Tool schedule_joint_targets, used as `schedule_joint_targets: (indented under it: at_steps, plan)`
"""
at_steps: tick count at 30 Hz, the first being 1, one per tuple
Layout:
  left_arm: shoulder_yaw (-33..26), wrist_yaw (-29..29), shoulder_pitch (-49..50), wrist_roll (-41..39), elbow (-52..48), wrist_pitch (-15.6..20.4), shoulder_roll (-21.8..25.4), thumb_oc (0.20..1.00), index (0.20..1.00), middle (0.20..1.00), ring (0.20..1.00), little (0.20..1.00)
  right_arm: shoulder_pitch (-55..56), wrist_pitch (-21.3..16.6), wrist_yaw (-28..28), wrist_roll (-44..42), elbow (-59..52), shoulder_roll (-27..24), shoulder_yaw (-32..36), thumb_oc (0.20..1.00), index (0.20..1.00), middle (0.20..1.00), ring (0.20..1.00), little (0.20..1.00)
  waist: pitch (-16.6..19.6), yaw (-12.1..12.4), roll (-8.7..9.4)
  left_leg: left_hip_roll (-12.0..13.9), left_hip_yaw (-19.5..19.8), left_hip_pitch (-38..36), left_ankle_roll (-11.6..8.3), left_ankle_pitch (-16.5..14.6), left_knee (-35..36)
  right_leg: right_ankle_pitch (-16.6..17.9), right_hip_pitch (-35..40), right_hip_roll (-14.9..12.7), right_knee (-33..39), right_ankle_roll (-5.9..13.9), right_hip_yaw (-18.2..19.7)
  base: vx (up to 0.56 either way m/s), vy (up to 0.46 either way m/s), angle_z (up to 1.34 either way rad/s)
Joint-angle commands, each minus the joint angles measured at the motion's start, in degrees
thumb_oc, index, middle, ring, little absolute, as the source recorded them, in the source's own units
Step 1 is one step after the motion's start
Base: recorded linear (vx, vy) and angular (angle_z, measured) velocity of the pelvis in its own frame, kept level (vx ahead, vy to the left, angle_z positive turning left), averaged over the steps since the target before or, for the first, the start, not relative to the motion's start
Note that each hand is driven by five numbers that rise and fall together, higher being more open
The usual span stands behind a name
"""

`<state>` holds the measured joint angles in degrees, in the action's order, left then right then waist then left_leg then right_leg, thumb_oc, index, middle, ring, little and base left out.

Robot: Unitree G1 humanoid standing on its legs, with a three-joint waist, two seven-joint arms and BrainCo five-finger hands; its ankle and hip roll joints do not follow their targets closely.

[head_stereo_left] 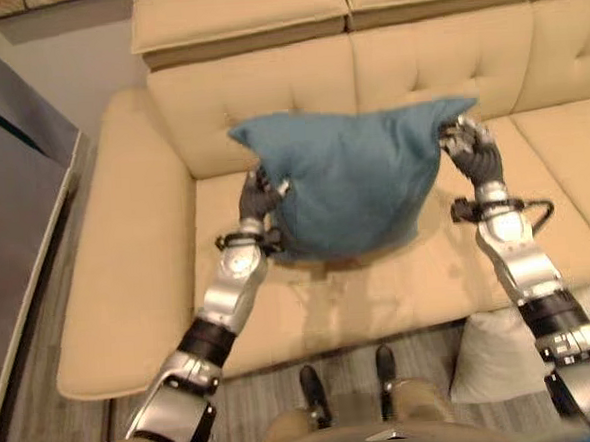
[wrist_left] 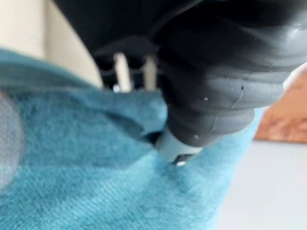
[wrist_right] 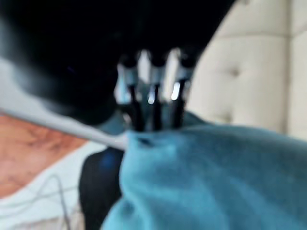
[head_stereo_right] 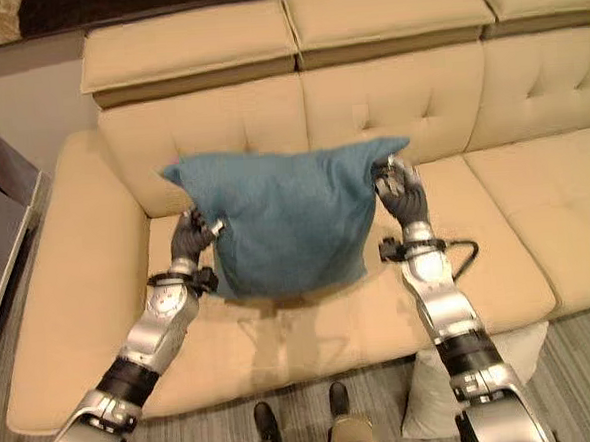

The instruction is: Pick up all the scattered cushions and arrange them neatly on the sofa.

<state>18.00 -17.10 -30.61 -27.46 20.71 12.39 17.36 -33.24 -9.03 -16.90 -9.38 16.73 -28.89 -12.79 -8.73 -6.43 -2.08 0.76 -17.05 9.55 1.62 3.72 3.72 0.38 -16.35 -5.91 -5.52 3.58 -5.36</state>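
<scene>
The beige sofa (head_stereo_left: 129, 291) spans the scene, with a tufted backrest, cushioned headrest blocks along the top, and a broad rounded armrest on the robot's left. Striped grey flooring (head_stereo_left: 45, 397) runs along the sofa's front edge and left side. The blue cushion (head_stereo_left: 348, 183) is held above the seat, in front of the backrest, roughly over the left seat section; its two upper corners stick out to either side, and its lower edge hangs close over the seat surface. The left hand (head_stereo_left: 262, 198) grips the cushion's left edge, low on that side; in the left wrist view the fingers (wrist_left: 122, 72) curl over the blue fabric and the thumb presses into it, so this hand is closed on the cushion. The right hand (head_stereo_left: 474, 152) grips the cushion's upper right corner, higher than the left hand; in the right wrist view the fingers (wrist_right: 154, 96) clamp down on the fabric edge, so this hand is also closed on the cushion. A white cushion (head_stereo_left: 504, 353) lies on the floor, against the sofa's front edge, beside and partly behind the right forearm, well apart from the blue cushion.
</scene>
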Motion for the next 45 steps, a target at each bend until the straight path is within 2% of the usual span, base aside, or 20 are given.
schedule_joint_targets:
  at_steps: [1, 7, 9, 12, 14, 17, 24, 25, 26, 27, 28, 34, 41, 42, 43, 44, 45]
  plan:
    - [4.1, -2.3, -10.7, 2.6, -0.7, 8.8, -0.9, 0.2, 0.2, 0.2, 0.2, 0.2, -9.1, -5.1, -2.0, 2.9, -1.0, -1.0, -4.0, 0.2, 0.2, 0.2, 0.2, 0.2, 2.1, 1.5, 3.89, 3.5, -1.1, 0.3, -5.44, -4.6, -5.0, -0.9, 3.7, -3.6, 0.1, 5.71, 0.9, -0.02, -0.023, -0.12]
    - [5.0, -6.3, -23.0, 4.0, 6.6, 9.7, 2.0, 0.2, 0.2, 0.2, 0.2, 0.2, -22.6, -5.5, -4.5, 2.6, 5.7, -1.7, -7.6, 0.2, 0.2, 0.2, 0.2, 0.2, 1.3, 1.9, 3.99, 3.3, -0.6, 4.5, -5.61, -3.6, -4.8, 1.1, -0.3, -3.1, 1.4, 6.61, 1.6, 0.0, -0.005, -0.1]
    - [5.7, -7.7, -29.1, 4.2, 10.7, 10.0, 3.7, 0.2, 0.2, 0.2, 0.2, 0.2, -29.0, -5.6, -5.5, 2.2, 9.5, -2.7, -9.6, 0.2, 0.2, 0.2, 0.2, 0.2, 1.4, 2.2, 4.31, 3.0, 0.3, 7.0, -5.75, -2.9, -4.1, 2.8, -2.5, -2.8, 3.1, 7.25, 1.9, 0.03, -0.01, -0.13]
    - [6.1, -8.7, -33.1, 4.6, 13.2, 10.2, 4.9, 0.2, 0.2, 0.2, 0.2, 0.2, -33.2, -5.7, -6.1, 1.9, 12.8, -3.4, -11.0, 0.2, 0.2, 0.2, 0.2, 0.2, 1.2, 2.5, 4.57, 2.9, 1.0, 8.8, -5.85, -2.4, -3.8, 3.9, -3.9, -2.6, 4.2, 7.63, 2.1, 0.01, -0.003, -0.05]
    - [6.3, -10.1, -39.5, 4.4, 17.7, 10.3, 6.9, 0.2, 0.2, 0.2, 0.2, 0.2, -39.1, -6.0, -7.4, 0.4, 17.9, -4.4, -12.3, 0.2, 0.2, 0.2, 0.2, 0.2, 1.4, 3.0, 4.94, 2.8, 1.8, 11.3, -6.24, -1.1, -1.8, 5.5, -6.0, -2.2, 7.0, 8.38, 1.9, 0.0, 0.0, 0.0]
    - [6.3, -10.7, -42.6, 4.4, 19.7, 10.3, 8.6, 0.2, 0.2, 0.2, 0.2, 0.2, -42.3, -6.0, -8.1, -0.4, 20.2, -5.5, -12.8, 0.2, 0.2, 0.2, 0.2, 0.2, 1.6, 3.3, 4.91, 2.7, 2.0, 12.4, -6.8, 0.4, 0.5, 6.5, -7.3, -2.0, 8.7, 8.76, 1.3, 0.04, 0.004, -0.03]
    - [6.6, -9.5, -44.7, 4.2, 22.9, 10.1, 11.5, 0.2, 0.2, 0.2, 0.2, 0.2, -45.6, -5.4, -7.6, 0.1, 21.9, -8.1, -15.1, 0.2, 0.2, 0.2, 0.2, 0.2, 1.1, 3.4, 4.98, 2.5, 2.9, 14.9, -7.91, 1.2, 1.3, 6.9, -9.3, -2.0, 9.9, 8.91, -0.4, 0.05, 0.004, 0.06]
    - [6.8, -9.3, -44.6, 4.3, 23.1, 9.9, 12.1, 0.2, 0.2, 0.2, 0.2, 0.2, -45.9, -5.2, -7.8, 0.4, 21.7, -8.7, -15.5, 0.413, 0.413, 0.413, 0.413, 0.413, 0.8, 3.4, 4.92, 2.3, 3.0, 15.0, -7.91, 1.3, 1.3, 7.0, -9.4, -2.1, 9.8, 8.88, -0.4, 0.04, 0.02, 0.26]
    - [6.5, -9.4, -43.9, 4.8, 22.5, 9.6, 13.3, 0.2, 0.2, 0.2, 0.2, 0.2, -45.0, -4.8, -8.9, 1.9, 20.6, -10.0, -14.6, 1.0, 1.0, 1.0, 1.0, 1.0, 0.3, 3.3, 4.83, 2.1, 2.9, 15.3, -7.98, 1.3, 1.3, 7.2, -9.6, -2.2, 9.8, 8.89, -0.4, 0.03, 0.016, 0.18]
    - [6.5, -9.4, -43.9, 4.8, 22.5, 9.6, 13.3, 0.2, 0.2, 0.2, 0.2, 0.2, -45.0, -4.8, -8.9, 1.9, 20.6, -10.0, -14.6, 1.0, 1.0, 1.0, 1.0, 1.0, 0.3, 3.3, 4.83, 2.1, 2.9, 15.3, -7.98, 1.3, 1.3, 7.2, -9.6, -2.2, 9.8, 8.89, -0.4, 0.04, 0.037, 0.14]
    - [5.4, -9.2, -41.5, 5.6, 21.1, 9.3, 14.6, 0.2, 0.2, 0.2, 0.2, 0.2, -41.7, -3.9, -10.7, 4.0, 18.0, -12.2, -11.3, 1.0, 1.0, 1.0, 1.0, 1.0, -0.1, 2.7, 4.71, 1.9, 2.7, 15.9, -7.93, 1.5, 1.3, 7.5, -10.3, -2.2, 9.7, 8.81, -0.3, 0.04, 0.027, 0.17]
    - [3.9, -7.2, -35.2, 6.7, 18.2, 8.5, 14.7, 0.2, 0.2, 0.2, 0.2, 0.2, -31.9, -2.6, -11.4, 7.0, 14.0, -15.2, -5.0, 1.0, 1.0, 1.0, 1.0, 1.0, -0.4, 1.5, 4.57, 1.7, 2.2, 15.9, -7.95, 0.8, 1.2, 7.2, -10.5, -2.4, 9.3, 8.92, -0.2, 0.02, 0.014, 0.15]
    - [2.6, -5.2, -27.7, 7.3, 13.8, 7.8, 10.8, 0.2, 0.2, 0.2, 0.2, 0.2, -19.0, -2.7, -10.5, 7.7, 11.1, -16.6, 2.5, 1.0, 1.0, 1.0, 1.0, 1.0, -1.4, 0.5, 4.16, 1.6, 1.5, 15.6, -7.87, 0.6, 1.2, 7.0, -11.2, -2.5, 8.5, 9.23, 0.0, -0.01, -0.014, -0.13]
    - [2.3, -5.0, -26.0, 7.7, 12.9, 7.6, 9.9, 0.263, 0.263, 0.263, 0.263, 0.263, -16.6, -2.9, -9.4, 7.0, 11.2, -16.2, 3.2, 1.0, 1.0, 1.0, 1.0, 1.0, -1.6, 0.4, 4.17, 1.7, 1.2, 15.5, -7.86, 0.5, 1.2, 7.0, -11.5, -2.5, 8.4, 9.34, 0.0, -0.06, -0.054, -0.18]
    - [2.0, -5.0, -25.2, 8.1, 12.5, 7.6, 9.4, 0.263, 0.263, 0.263, 0.263, 0.263, -15.5, -3.0, -8.9, 6.6, 11.5, -16.0, 3.4, 1.0, 1.0, 1.0, 1.0, 1.0, -1.8, 0.3, 4.29, 1.8, 1.1, 15.6, -7.87, 1.0, 1.3, 7.3, -11.8, -2.5, 8.3, 9.39, 0.0, -0.05, -0.054, -0.11]
    - [1.6, -5.1, -23.9, 8.5, 11.8, 7.5, 8.8, 1.0, 1.0, 1.0, 1.0, 1.0, -14.3, -3.0, -8.2, 6.2, 11.8, -15.6, 3.7, 1.0, 1.0, 1.0, 1.0, 1.0, -1.9, 0.5, 4.33, 1.9, 0.9, 15.3, -7.95, 0.7, 1.2, 7.1, -11.6, -2.4, 8.2, 9.49, 0.0, -0.06, -0.058, -0.17]
    - [1.4, -5.2, -23.2, 8.9, 11.6, 7.3, 8.3, 1.0, 1.0, 1.0, 1.0, 1.0, -13.5, -3.1, -7.6, 5.8, 12.1, -15.3, 3.7, 1.0, 1.0, 1.0, 1.0, 1.0, -1.9, 0.4, 4.48, 1.9, 0.7, 15.4, -7.9, 1.1, 1.2, 7.3, -11.9, -2.4, 8.1, 9.36, -0.1, -0.02, -0.06, -0.2]
